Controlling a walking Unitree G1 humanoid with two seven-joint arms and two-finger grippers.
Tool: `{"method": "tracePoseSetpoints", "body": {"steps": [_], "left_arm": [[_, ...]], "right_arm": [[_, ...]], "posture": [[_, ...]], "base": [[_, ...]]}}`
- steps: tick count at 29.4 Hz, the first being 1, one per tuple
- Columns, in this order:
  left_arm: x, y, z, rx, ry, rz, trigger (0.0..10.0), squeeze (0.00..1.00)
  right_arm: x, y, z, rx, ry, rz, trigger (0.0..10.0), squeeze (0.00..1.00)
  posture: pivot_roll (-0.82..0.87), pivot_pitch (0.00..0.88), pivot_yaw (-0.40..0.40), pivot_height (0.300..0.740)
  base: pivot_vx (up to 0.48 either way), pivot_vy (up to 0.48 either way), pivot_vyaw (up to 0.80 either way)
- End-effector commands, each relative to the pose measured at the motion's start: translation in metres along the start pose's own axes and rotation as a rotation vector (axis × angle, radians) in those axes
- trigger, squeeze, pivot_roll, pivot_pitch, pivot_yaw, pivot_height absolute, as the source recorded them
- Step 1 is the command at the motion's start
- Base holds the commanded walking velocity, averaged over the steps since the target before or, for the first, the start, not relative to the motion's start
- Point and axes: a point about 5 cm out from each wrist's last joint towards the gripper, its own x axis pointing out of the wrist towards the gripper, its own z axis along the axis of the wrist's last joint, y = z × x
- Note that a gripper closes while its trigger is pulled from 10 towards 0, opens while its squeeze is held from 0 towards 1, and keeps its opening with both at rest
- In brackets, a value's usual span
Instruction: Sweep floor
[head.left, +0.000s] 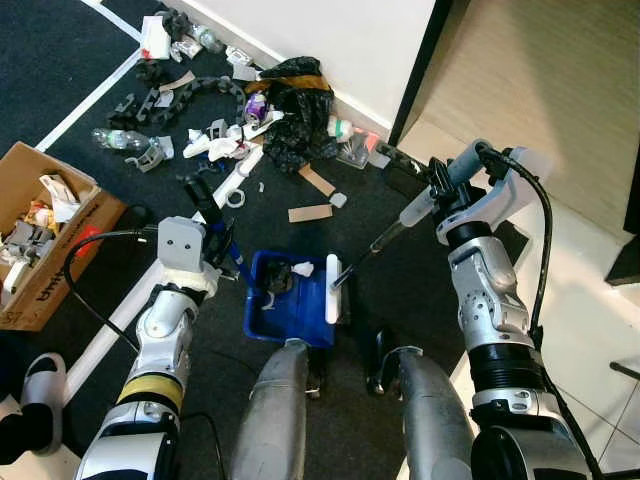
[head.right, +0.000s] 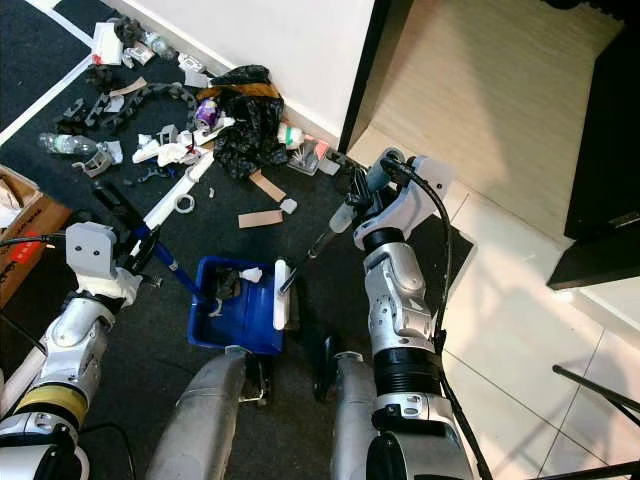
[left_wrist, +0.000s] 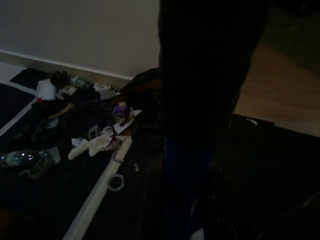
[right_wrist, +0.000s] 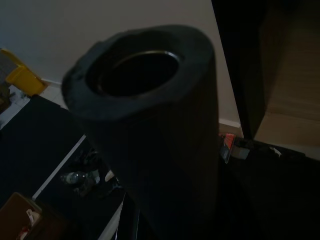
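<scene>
Looking down: a robot's two silver arms and legs stand over a dark carpet (head.left: 400, 270) strewn with rubbish.
Left gripper (head.left: 215, 235): at the robot's left, fingers clamped on the blue handle of a dustpan.
Dustpan (head.left: 290, 300): blue, resting on the carpet just in front of the robot's legs, with a white scrap and dark bits inside.
Right gripper (head.left: 440, 190): raised at the robot's right, closed around the grey padded end of a broom handle; in the right wrist view that padded tube (right_wrist: 150, 125) sits close against the camera.
Broom (head.left: 385, 238): thin shaft slanting down from the right gripper to a white head (head.left: 332, 288) that lies across the dustpan's right edge.
Rubbish pile (head.left: 270, 115): black plastic bag, white paper, a purple wrapper and small packets heaped against the white wall (head.left: 340, 40), beyond the dustpan.
Cardboard strips (head.left: 310, 212): two brown pieces on the carpet between the pile and the dustpan.
Plastic bottle (head.left: 118, 140): clear, lying on its side left of the pile.
Black chain links (head.left: 185, 92): curving along the carpet near the wall.
Cardboard box (head.left: 45, 235): open, far left, holding mixed scraps.
Wooden floor (head.left: 560, 90): pale, past a dark door frame at the right.
</scene>
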Motion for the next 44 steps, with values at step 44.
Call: {"method": "tracePoseSetpoints", "body": {"steps": [44], "left_arm": [[-0.059,-0.044,-0.058,-0.842,0.117,-0.319,10.0,0.0]], "right_arm": [[-0.007,0.0,0.009,0.101,-0.055,0.123,10.0,0.0]], "posture": [[0.04,0.328,0.0,0.74]], "base": [[0.0,0.0,0.0]]}}
